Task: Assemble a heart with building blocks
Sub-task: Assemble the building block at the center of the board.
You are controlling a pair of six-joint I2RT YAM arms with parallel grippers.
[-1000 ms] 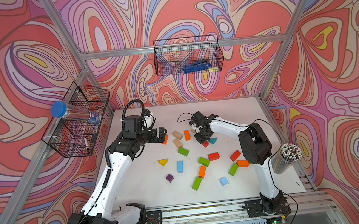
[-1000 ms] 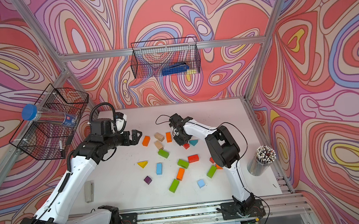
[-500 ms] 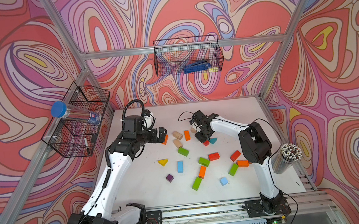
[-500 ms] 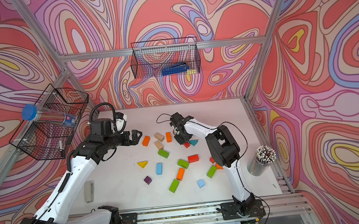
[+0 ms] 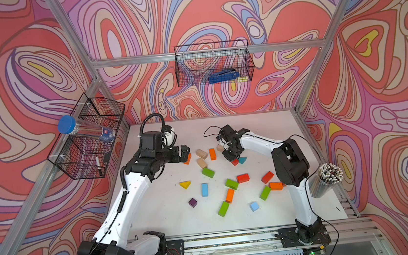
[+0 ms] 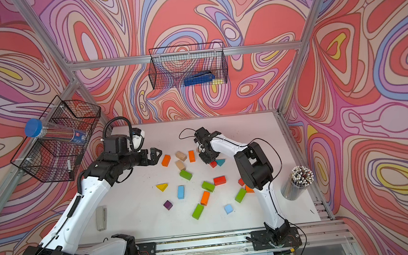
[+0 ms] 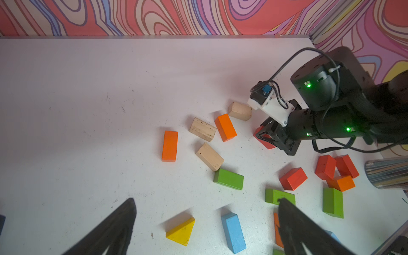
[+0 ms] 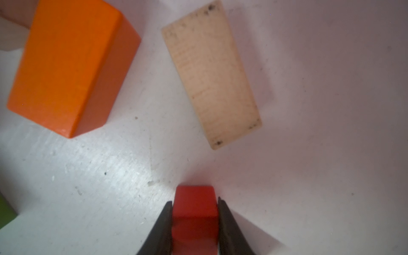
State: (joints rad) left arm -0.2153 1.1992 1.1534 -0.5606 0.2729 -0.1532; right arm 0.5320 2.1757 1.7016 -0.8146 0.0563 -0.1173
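**Grip set, heart not yet begun**

In the right wrist view the right hand [image 8: 194, 201] is closed on a small red block [image 8: 194, 213], one finger on each side face. It reaches down from above and squeezes across the narrow width, which probably lets the piece be carried and set flat without turning. I cannot tell whether the block is resting on the worktop [image 5: 155, 214] or just off it. In a top view it sits at about 1 o'clock from the middle of the scatter, with a teal triangle [image 5: 242, 159] just beside it at 3 o'clock.

The left hand [image 5: 184, 152] is spread wide and holds nothing. It hovers toward 10 o'clock of the worktop, near an orange brick [image 6: 166, 160] and well apart from the other arm. It looks to be waiting out of the way while its camera watches the pieces.

The other building blocks [image 5: 208, 173] lie loose. Three wood bricks [image 5: 201, 153] and a second orange one are at 9 to 10 o'clock of the red block. Green, red, orange and light-blue pieces are strewn toward 5 and 6 o'clock. No outline has formed, so I judge the task barely started.

Against the pictures of a second and half a second ago, almost nothing differs. The left arm and the loose blocks are where they were, but the right hand and its red block have shifted slightly toward the back right, which suggests a slow move on a settled grip.
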